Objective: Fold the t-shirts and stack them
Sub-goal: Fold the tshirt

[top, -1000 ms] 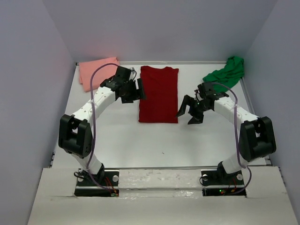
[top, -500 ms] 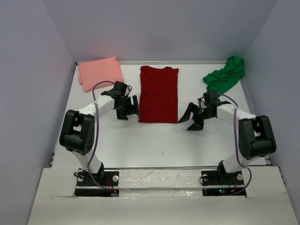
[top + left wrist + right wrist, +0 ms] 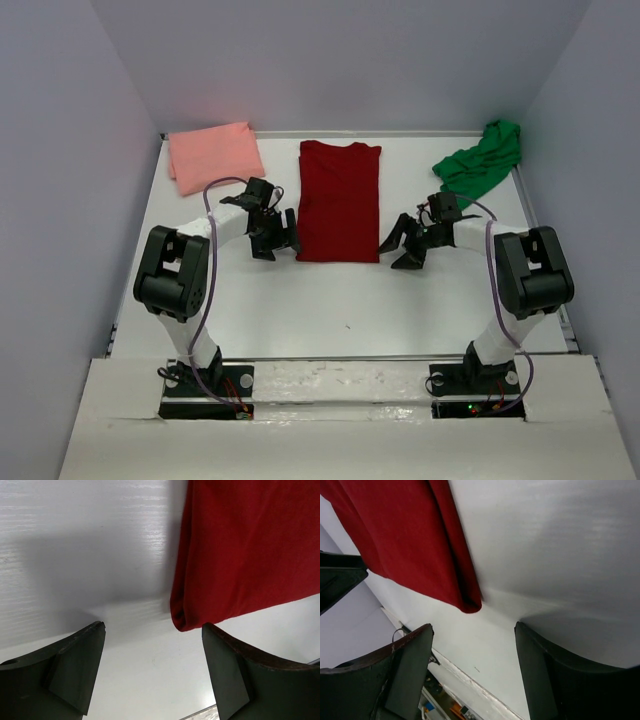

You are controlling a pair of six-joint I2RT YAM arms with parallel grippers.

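The dark red t-shirt [image 3: 339, 200] lies folded into a long strip in the middle of the table. My left gripper [image 3: 277, 242] hovers open beside its near left corner [image 3: 186, 621], with nothing between the fingers. My right gripper [image 3: 403, 246] stands open beside the near right corner [image 3: 468, 603], also holding nothing. The salmon pink t-shirt [image 3: 213, 155] lies folded at the far left. The bright green t-shirt [image 3: 482, 160] sits crumpled at the far right.
White side walls enclose the table [image 3: 330, 300] on the left, right and back. The near edge of the table [image 3: 470, 677] shows in the right wrist view, with the arm bases beyond it.
Both grippers have come down, the left one also toward me along the red shirt's side to its near corner. The right gripper's jaws have narrowed somewhat but remain open.
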